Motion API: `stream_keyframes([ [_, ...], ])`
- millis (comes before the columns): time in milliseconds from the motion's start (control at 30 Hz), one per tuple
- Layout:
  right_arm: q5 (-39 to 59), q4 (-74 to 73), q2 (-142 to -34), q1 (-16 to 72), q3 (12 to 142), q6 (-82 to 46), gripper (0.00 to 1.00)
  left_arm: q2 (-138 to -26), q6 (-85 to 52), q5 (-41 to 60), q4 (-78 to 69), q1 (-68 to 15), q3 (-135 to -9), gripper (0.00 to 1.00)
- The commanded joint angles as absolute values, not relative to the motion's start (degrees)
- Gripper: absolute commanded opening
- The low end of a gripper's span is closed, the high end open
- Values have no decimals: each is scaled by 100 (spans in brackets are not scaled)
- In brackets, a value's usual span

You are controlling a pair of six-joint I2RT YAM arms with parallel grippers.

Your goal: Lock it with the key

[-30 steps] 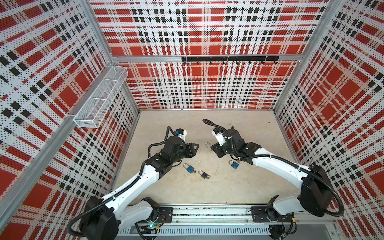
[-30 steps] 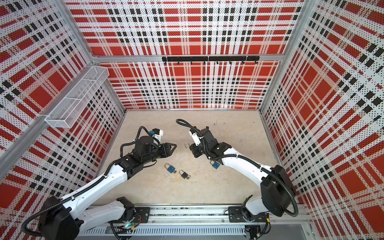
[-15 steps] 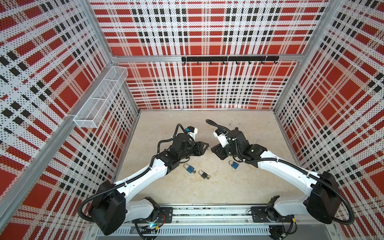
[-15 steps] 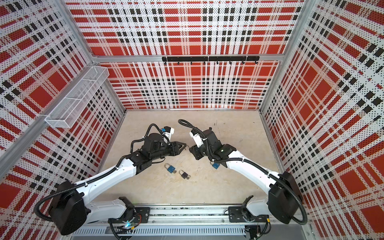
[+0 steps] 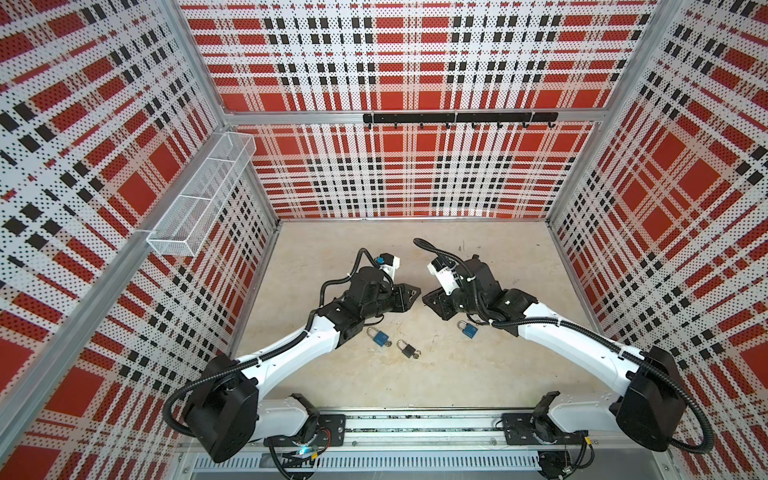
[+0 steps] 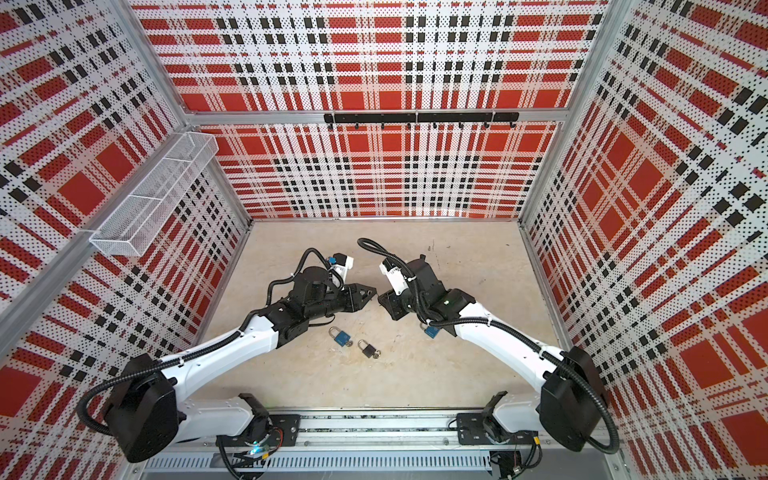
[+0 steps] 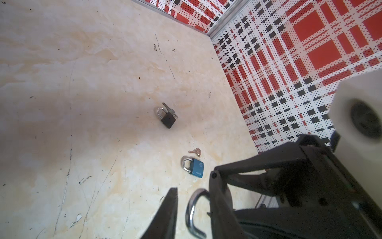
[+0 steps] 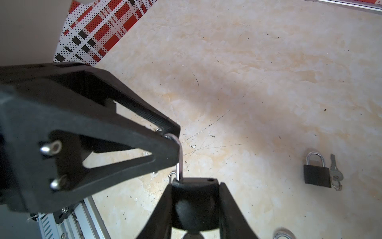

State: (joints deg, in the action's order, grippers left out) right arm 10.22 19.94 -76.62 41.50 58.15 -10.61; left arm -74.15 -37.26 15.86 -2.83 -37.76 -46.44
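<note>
Lock [image 8: 194, 198], a dark one, is clamped by its body between the 2 fingers of my right pincer [image 8: 195, 185], in the air over the middle of the table [image 7: 82, 82]. Its shackle [image 8: 180, 157] is open and stands out from the body toward my left pincer [image 8: 175, 138]. The free end of the shackle lies between the tips of that pincer. In the left wrist view the shackle leans on 1 finger [image 7: 219, 207] and a gap shows to the other finger, so my left pincer is around it but not closed on it. In both top views the 2 pincers meet tip to tip and hide the lock.

On the table, nearer to my base, lie a blue lock [image 7: 196, 168] with a key [image 7: 196, 152] just beside it, and a black lock [image 7: 167, 120] with a 2nd key [image 7: 168, 108] touching it. A 2nd blue lock [image 5: 468, 329] lies just beside my right arm [image 5: 561, 336].
</note>
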Motion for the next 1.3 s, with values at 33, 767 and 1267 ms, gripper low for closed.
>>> stream_keyframes([
  [33, 1133, 1758, -7488, 4132, 5827, -1104, 7, -7496, -3756, 1591, -524, -3819, -4808, 24],
  [767, 1428, 990, -6631, 3878, 5236, -1515, 60, -7120, -4776, 831, -1199, -3802, -4578, 0],
  [1267, 1769, -320, -6194, 3830, 4666, -1244, 62, -6771, -5458, 290, -1220, -4325, -5277, 0],
])
